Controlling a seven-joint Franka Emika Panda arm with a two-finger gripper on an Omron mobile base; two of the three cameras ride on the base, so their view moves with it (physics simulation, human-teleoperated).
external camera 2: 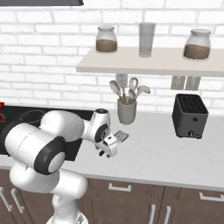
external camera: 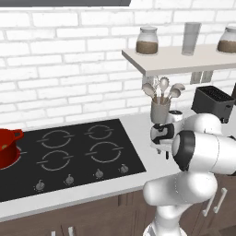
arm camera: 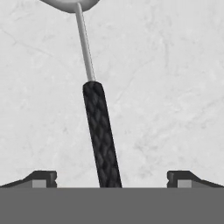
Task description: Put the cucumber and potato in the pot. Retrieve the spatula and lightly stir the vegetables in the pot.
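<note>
Gripper [arm camera: 112,179] hangs wide open, holding nothing, fingers straddling the spatula [arm camera: 101,135] flat on the counter [arm camera: 175,87]; closing too high could let the slim handle slip or twist away

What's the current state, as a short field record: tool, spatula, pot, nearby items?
tool: low over the counter, open, fingertips wide apart either side of the handle
spatula: lying flat on the counter, dark handle between the fingertips, not yet gripped; blade end shows by the hand
pot: red, at the far left of the cooktop; contents cannot be told
nearby: utensil cup just behind the hand, toaster to the right
</note>
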